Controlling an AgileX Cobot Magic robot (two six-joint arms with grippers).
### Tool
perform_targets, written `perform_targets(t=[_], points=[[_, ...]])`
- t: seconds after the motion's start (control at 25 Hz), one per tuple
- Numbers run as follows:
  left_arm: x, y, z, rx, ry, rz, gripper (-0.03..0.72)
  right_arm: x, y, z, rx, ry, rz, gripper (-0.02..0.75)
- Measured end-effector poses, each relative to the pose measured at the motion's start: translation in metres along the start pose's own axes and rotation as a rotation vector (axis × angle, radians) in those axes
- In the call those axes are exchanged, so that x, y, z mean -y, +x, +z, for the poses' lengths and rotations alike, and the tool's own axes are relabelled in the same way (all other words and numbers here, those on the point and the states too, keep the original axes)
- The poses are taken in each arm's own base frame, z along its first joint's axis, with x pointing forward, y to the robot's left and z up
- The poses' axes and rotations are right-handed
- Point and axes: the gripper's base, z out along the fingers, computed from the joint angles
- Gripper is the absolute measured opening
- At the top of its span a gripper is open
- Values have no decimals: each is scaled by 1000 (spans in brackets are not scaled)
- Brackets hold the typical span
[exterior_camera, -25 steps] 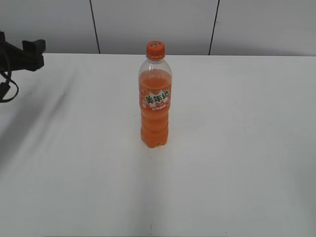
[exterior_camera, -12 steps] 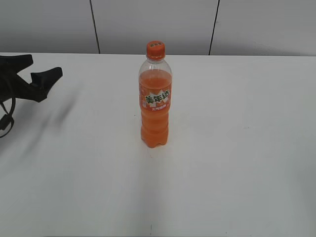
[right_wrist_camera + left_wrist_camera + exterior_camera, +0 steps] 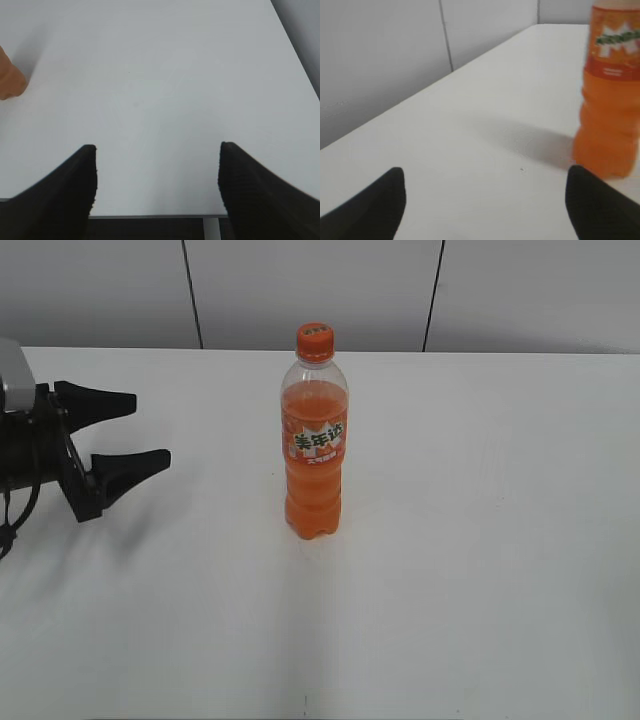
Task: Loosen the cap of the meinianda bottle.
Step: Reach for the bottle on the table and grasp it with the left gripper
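Note:
The meinianda bottle (image 3: 315,445) stands upright mid-table, clear plastic filled with orange drink, with an orange label. Its orange cap (image 3: 314,341) sits screwed on top. My left gripper (image 3: 145,430) is at the left, fingers spread open and pointing toward the bottle, well short of it. In the left wrist view the bottle (image 3: 610,95) rises at the right edge, beyond the open left gripper (image 3: 485,185); the cap is cut off there. My right gripper (image 3: 156,172) is open over the table's near edge, with only a bit of the bottle's base (image 3: 9,80) at far left. It does not show in the exterior view.
The white table (image 3: 480,540) runs back to a grey panelled wall (image 3: 300,290). The table's front edge (image 3: 150,216) lies just under the right gripper's fingers.
My left gripper has swung in from the far left edge toward the bottle and lower, its fingers now plainly spread. The bottle has not moved.

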Motion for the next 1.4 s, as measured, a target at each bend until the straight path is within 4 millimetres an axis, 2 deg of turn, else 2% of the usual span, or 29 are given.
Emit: perform_targets(t=[0.16, 0.4, 0.64, 0.92, 1.12, 1.4], points=[[5, 8, 3, -15, 44, -26, 591, 0, 0, 0, 0, 0, 0, 566], [23, 26, 21, -42, 123, -87, 591, 0, 0, 0, 0, -3, 1, 566], [42, 27, 47, -35, 169, -115, 591, -1, 0, 0, 0, -6, 3, 566], [51, 20, 75, -5, 199, -92, 591, -1, 0, 0, 1, -11, 6, 566], [53, 16, 87, 13, 194, -89, 591, -1, 0, 0, 1, -12, 6, 566], [59, 24, 99, 6, 228, -91, 591, -1, 0, 0, 1, -12, 6, 566]])
